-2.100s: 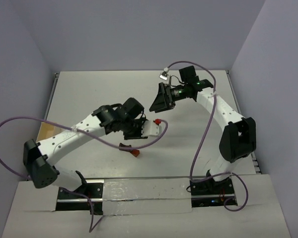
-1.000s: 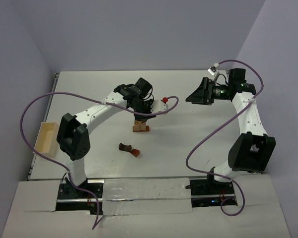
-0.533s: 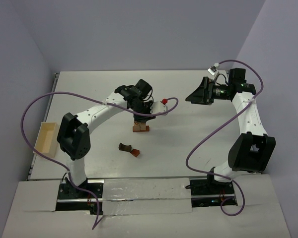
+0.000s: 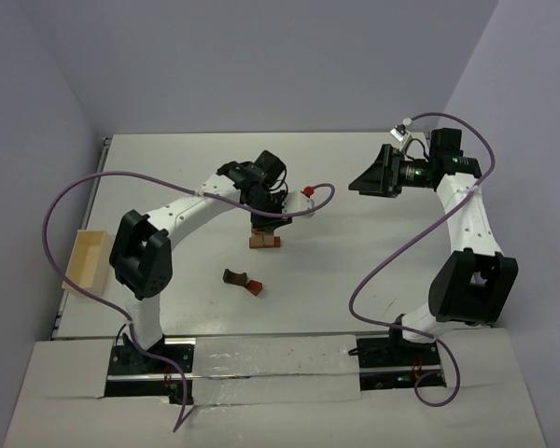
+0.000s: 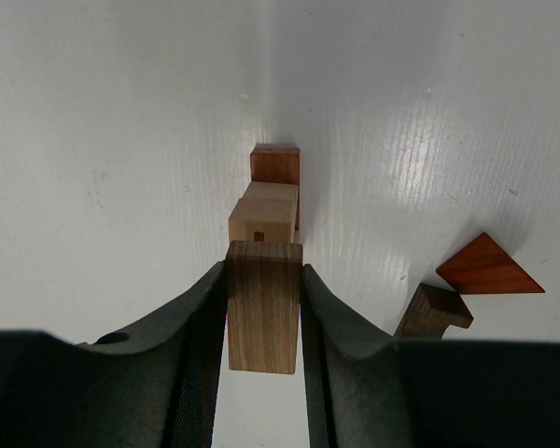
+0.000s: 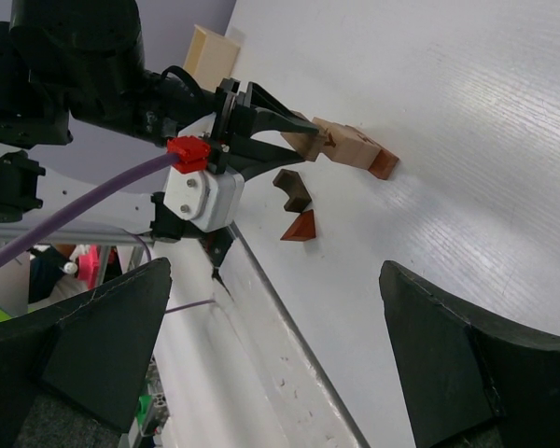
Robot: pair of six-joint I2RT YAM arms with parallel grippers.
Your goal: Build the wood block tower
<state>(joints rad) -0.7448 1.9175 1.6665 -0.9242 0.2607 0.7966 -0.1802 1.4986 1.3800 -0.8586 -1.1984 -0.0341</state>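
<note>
Left wrist view: left end effector grips dark brown block right over tower, small stack mid worktop. You line edges up, go down slow, let go soft. Right end effector wide open, well apart.

Two tools: left tool, right tool. Blocks: one brown cuboid in left tool; ahead of it one reddish block plus tan blocks, tan count unclear; to its right one red wedge, one dark notched block. One tray.
</note>
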